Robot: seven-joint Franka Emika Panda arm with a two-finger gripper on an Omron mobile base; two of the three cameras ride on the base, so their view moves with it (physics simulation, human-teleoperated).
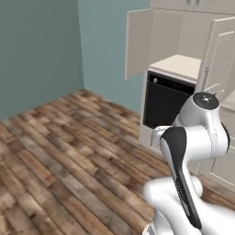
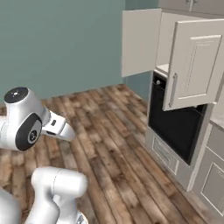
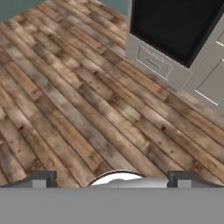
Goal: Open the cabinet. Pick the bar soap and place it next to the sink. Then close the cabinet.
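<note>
Here's the floor under the hand: long wooden planks (image 3: 78,100) in mixed browns and greys, streaked and knotty, running diagonally away from the pincer (image 3: 112,177). The pincer's two small dark fingertips (image 3: 41,178) poke up at the bottom of the hand view, set far apart at their widest spread, with nothing between them and nothing touching them; it is released and carries no load. Ahead of the pincer and off to its upper right sits a black glossy oven door (image 3: 175,26), flat and rectangular, with a pale grey drawer (image 3: 153,61) below it bearing a slim bar pull. Beside that drawer, further right, comes a grey raised-panel base door (image 3: 210,83). Up above the oven, well apart from the pincer, the cabinet (image 2: 192,65) stands with both doors swung open: cream, matte, raised-panel fronts, a grey vertical bar handle (image 2: 173,90) on the right-hand door, which faces the right base camera, while the left door (image 1: 137,43) shows its plain flat back. The interior is smooth cream, with a bare pale shelf (image 1: 176,64) visible inside; whether any soap lies in there I cannot tell. Behind it all, flat teal walls (image 1: 41,50) meet in a corner. The white arm (image 1: 193,137), with its rounded glossy shells and dark joint bands, is folded in the foreground of the left base view.
</note>
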